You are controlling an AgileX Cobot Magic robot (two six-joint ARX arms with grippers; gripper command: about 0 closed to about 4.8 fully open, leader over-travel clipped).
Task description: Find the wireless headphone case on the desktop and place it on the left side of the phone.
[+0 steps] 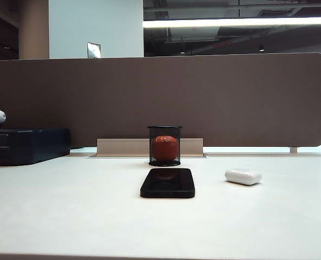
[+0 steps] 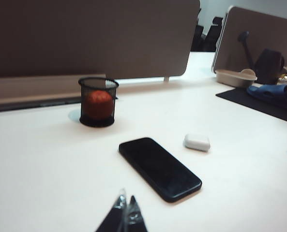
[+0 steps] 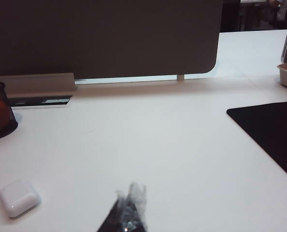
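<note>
Phone (image 1: 167, 182) sits mid-desktop (image 1: 68, 216); the wireless headphone case (image 1: 243, 176) lies on its right, long axis crosswise, nearer your right gripper (image 3: 128, 212). Both it and your left gripper (image 2: 126, 212) are pressed together, empty

I'm working in an open-plan office, brown-grey desk partition panel (image 1: 160, 97), white desktop (image 1: 68, 216), exposed ceiling with strip light (image 1: 236, 23).
</note>
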